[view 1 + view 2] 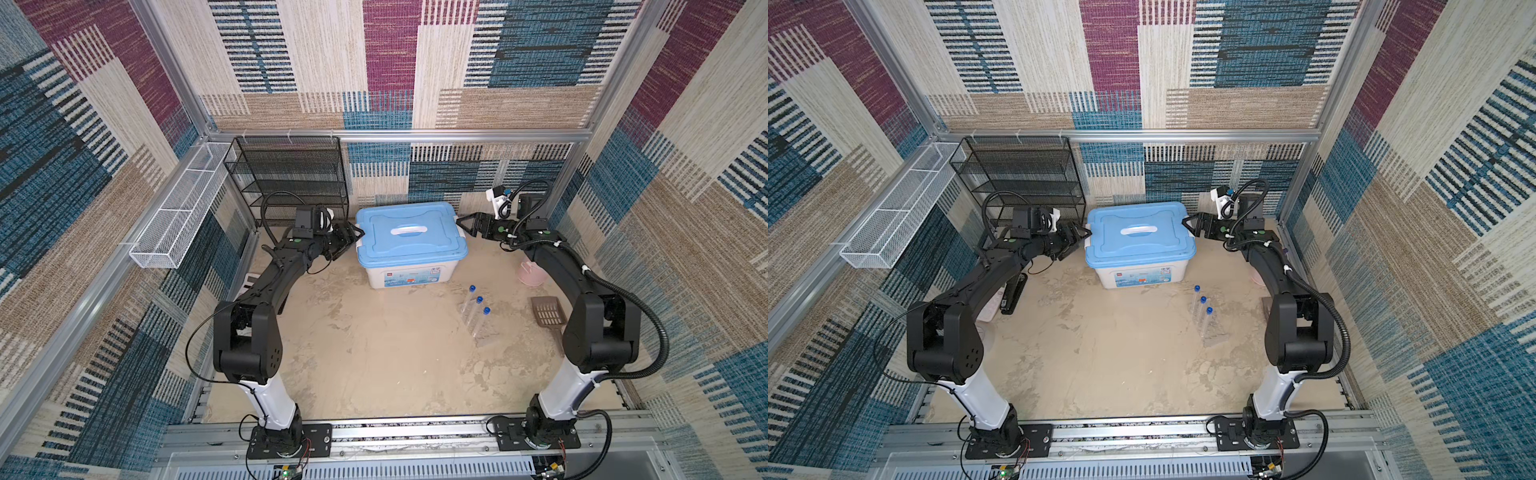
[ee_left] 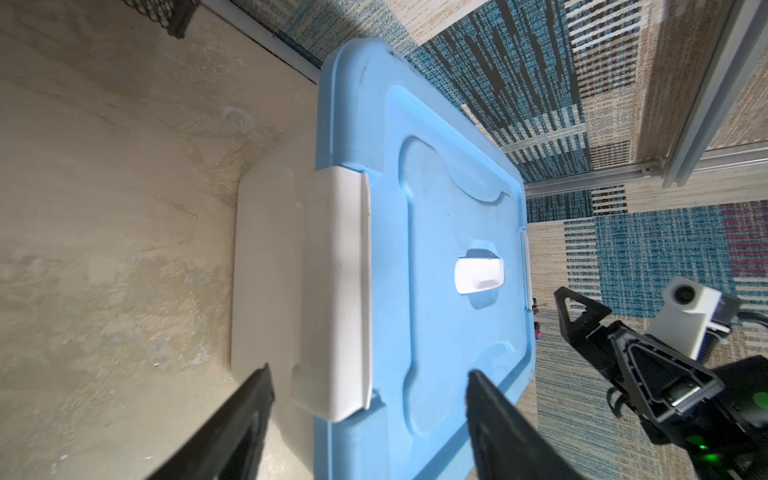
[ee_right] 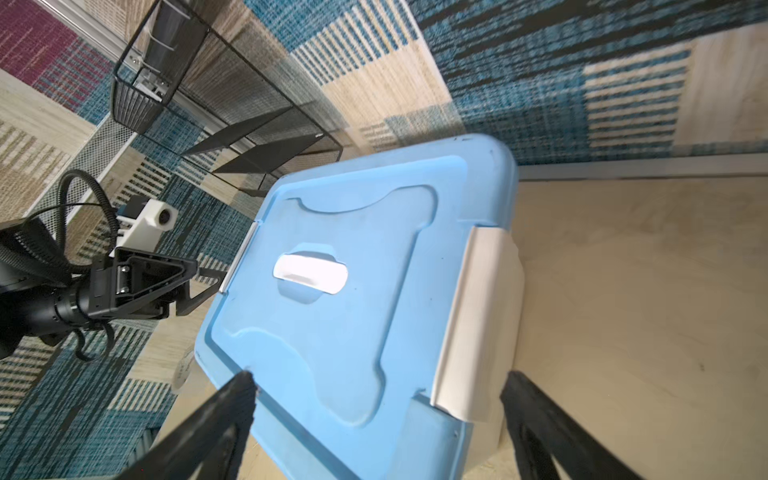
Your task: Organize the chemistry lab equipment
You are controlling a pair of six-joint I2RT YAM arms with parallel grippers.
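flanking blue-lidded box [image 1: 436, 245], both jaws open wide; box label [image 1: 399, 282] unreadable.

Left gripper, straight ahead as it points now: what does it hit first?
Most likely the white latch on the near end of the blue-lidded box. The left gripper faces it, open fingers either side. Exact depth is unclear.

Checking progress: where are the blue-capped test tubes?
In both top views the test tubes stand in a clear rack on the table, right of centre, near the blue-lidded storage box.
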